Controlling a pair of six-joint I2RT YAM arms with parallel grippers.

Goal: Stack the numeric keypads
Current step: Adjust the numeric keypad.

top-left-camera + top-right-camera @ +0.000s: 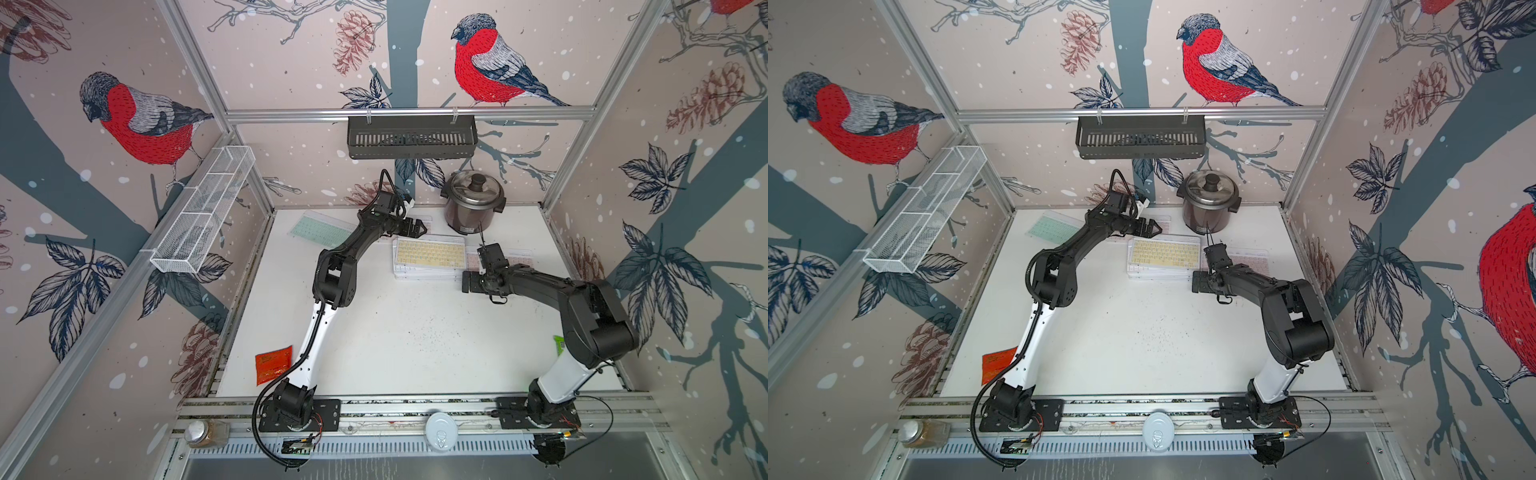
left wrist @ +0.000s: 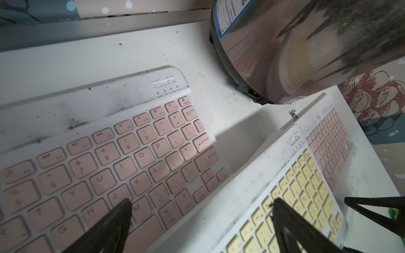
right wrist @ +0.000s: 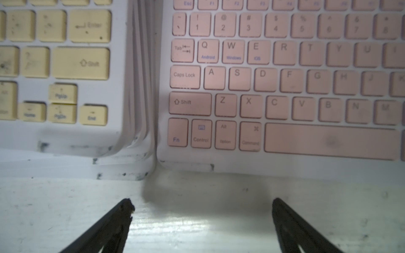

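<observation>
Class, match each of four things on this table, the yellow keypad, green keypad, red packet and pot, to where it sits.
1 yellow keypad
2 green keypad
3 red packet
4 pot

A by the left arm at its base
B on top of the pile
C far left corner of the table
D by the back wall, lid on

Pairs: 1-B, 2-C, 3-A, 4-D

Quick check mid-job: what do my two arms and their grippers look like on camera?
Both the left arm and right arm have black joints and upper links, a white lower link and a black base plate. A black corrugated cable hose loops from the left base. The left gripper and right gripper are black, with slim fingers tapering to points.
</observation>
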